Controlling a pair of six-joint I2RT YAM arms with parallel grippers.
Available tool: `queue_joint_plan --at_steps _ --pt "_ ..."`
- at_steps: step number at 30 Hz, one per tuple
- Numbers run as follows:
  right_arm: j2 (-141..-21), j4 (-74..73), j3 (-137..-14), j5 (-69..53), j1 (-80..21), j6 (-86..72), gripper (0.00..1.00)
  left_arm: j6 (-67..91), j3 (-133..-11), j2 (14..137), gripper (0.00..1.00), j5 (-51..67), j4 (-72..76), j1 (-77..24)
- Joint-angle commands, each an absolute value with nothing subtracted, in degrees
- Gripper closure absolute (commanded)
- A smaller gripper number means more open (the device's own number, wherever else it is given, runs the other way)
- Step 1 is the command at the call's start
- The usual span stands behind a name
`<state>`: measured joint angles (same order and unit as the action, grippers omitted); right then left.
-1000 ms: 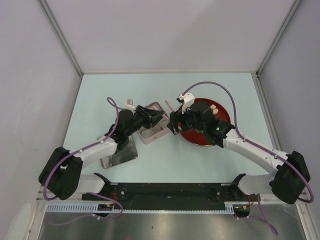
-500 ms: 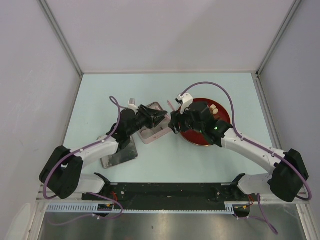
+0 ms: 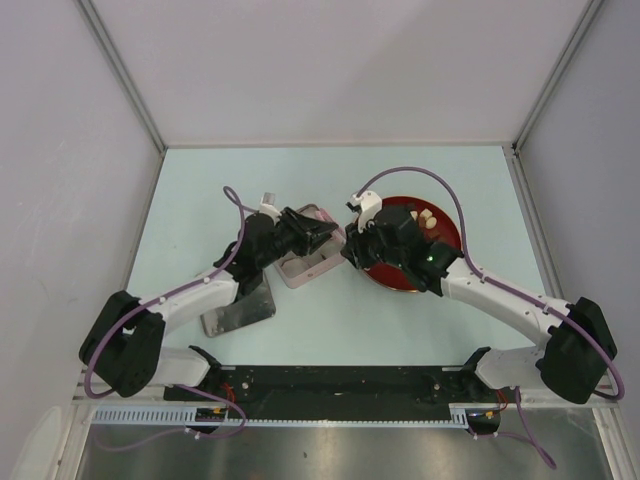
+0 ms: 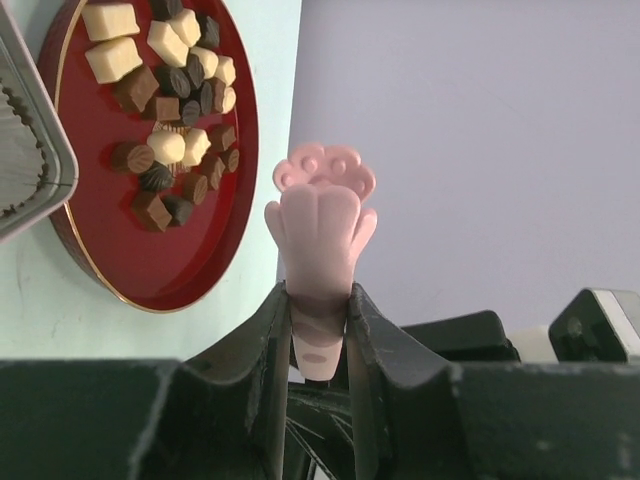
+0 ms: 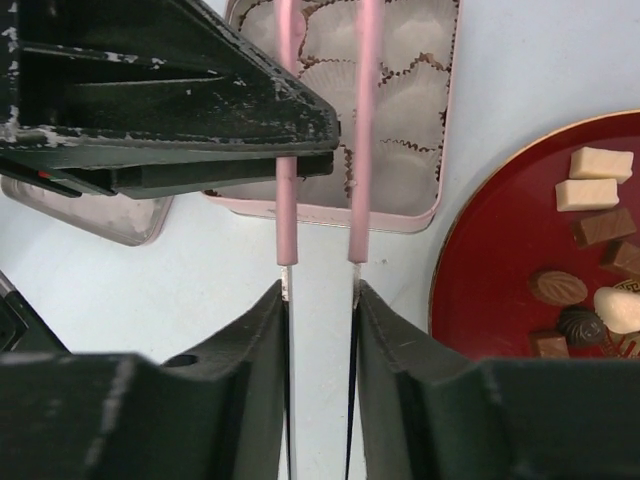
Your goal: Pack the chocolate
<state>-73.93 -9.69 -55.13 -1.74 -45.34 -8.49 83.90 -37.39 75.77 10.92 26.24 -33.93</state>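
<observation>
Pink tongs with a paw-shaped tip span between both grippers above the table. My left gripper is shut on the paw end. In the right wrist view the tongs' two arms end in metal strips that lie against the inner faces of my right gripper, which is shut on them. Between the tin and the plate, the left gripper and the right gripper meet. The chocolate, brown and cream chunks, lies on the red plate; more of the chocolate shows at the right of the right wrist view.
A square pink tin lined with white paper cups sits left of the red plate. Its grey lid lies nearer the left arm. The left gripper's black body hangs over the tin's left side.
The right gripper's jaws have come in onto the tongs' arms. The left gripper with the tongs has shifted slightly right, towards the right one.
</observation>
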Motion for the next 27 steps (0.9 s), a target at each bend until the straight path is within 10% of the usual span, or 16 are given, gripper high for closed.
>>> queue_joint_plan --at_steps 1,13,27 --pt "-73.1 -11.6 -56.6 -0.4 -45.4 -7.6 0.73 78.8 -40.4 74.4 0.70 10.7 25.1 -34.3" --pt "-71.0 -23.0 -56.6 2.4 -42.8 -6.9 0.74 55.5 -41.7 61.6 0.25 0.2 9.9 -32.4" --pt "-71.0 -40.2 -56.6 4.4 -34.0 -12.7 0.72 11.3 -40.5 43.7 0.03 -21.6 -5.9 -30.4"
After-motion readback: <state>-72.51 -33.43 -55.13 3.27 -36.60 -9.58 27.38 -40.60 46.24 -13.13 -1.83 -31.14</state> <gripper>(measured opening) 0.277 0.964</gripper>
